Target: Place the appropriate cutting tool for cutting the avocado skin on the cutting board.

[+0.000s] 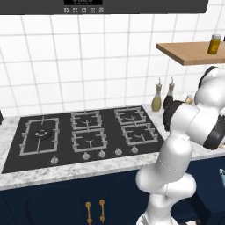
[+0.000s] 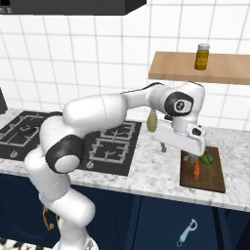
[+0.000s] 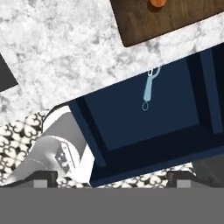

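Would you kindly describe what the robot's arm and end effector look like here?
The arm is glossy white with rounded, tubular links and dark grey to black joints. A round dark cap with a small white mark sits at the wrist. The end effector has a white, boxy body.

Cutting board point(image 3: 162, 19) being cropped by the hand view's top edge, avocado point(image 2: 206, 159) being partly hidden behind the gripper point(image 2: 194, 158), jaws being visible.
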